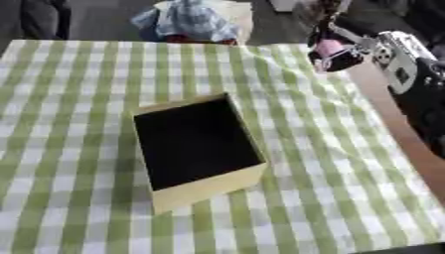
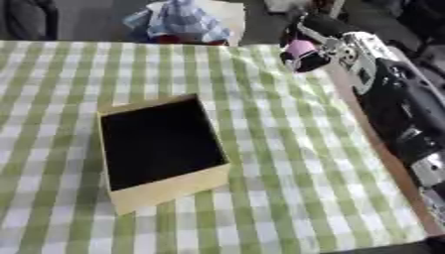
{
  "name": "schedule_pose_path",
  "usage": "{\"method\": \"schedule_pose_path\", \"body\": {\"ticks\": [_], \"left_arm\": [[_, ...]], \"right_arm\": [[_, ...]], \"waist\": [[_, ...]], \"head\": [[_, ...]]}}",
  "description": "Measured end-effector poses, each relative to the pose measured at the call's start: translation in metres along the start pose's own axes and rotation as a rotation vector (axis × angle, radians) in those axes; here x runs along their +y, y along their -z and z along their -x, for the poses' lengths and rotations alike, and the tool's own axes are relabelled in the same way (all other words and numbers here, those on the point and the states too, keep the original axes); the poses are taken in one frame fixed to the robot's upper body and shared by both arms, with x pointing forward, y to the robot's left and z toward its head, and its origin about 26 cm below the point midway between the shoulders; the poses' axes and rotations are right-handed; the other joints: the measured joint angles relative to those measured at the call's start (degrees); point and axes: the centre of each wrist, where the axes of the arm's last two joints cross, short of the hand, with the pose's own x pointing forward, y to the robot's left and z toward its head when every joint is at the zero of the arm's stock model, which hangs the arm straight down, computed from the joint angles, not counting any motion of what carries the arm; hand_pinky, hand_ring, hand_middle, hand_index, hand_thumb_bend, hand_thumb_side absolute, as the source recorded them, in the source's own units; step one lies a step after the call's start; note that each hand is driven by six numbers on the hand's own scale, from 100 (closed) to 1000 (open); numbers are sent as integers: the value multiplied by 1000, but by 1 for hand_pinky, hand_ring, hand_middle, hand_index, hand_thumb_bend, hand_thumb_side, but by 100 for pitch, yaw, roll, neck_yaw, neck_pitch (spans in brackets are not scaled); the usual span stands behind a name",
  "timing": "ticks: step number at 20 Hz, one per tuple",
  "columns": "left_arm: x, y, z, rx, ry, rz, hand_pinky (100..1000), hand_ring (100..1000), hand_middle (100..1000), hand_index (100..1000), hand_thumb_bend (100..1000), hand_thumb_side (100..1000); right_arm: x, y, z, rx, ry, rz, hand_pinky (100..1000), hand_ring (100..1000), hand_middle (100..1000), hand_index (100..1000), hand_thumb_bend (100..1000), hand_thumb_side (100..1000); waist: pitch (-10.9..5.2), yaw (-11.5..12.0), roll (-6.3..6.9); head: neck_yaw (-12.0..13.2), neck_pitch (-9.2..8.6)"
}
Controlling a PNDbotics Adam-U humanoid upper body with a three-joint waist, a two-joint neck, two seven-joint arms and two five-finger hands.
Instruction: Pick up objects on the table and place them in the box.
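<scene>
Gripping a small pink object (image 1: 329,48), the right robot hand (image 1: 334,54) hangs at two o'clock above the checked counter (image 1: 330,163); the open yellow box (image 1: 198,149) sits mid-counter.

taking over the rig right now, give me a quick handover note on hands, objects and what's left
Right hand: at the far right of the table, fingers curled round a small pink object, held above the checked cloth.
Left hand: not in view.
Box: open, pale yellow with a dark inside, mid-table on the cloth, nearer the camera and to the left of the right hand. Nothing can be made out inside it.
Done: the pink object is picked up.
Left: bring it over the box and let it go inside. A blue-and-white bundle sits at the far edge; whether it belongs to the job I cannot tell.
</scene>
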Motion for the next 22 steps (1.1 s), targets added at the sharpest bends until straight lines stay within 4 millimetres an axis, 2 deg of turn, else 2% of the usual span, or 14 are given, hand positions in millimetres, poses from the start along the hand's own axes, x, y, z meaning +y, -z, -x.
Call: {"method": "schedule_pose_path", "body": {"ticks": [7,14,18,22], "left_arm": [[0,0,0,1,-1,0,787,524,516,714,100,880],[0,0,0,3,-2,4,787,524,516,714,100,880],[-2,0,0,0,-8,4,787,523,516,713,100,880],[-2,0,0,-1,-10,4,787,523,515,713,100,881]], "right_arm": [[-30,27,-47,-213,-21,47,484,397,497,633,100,100],[-49,55,-112,-473,-54,40,487,402,500,635,100,100],[-44,67,-141,-569,-59,-18,486,404,501,635,100,132],[-26,75,-154,-605,-50,-95,485,406,502,635,100,175]], "waist": [[-28,27,-5],[-51,107,-6],[-58,158,-4],[-56,172,1]], "head": [[-22,2],[-74,2],[-115,1],[-127,-3]]}}
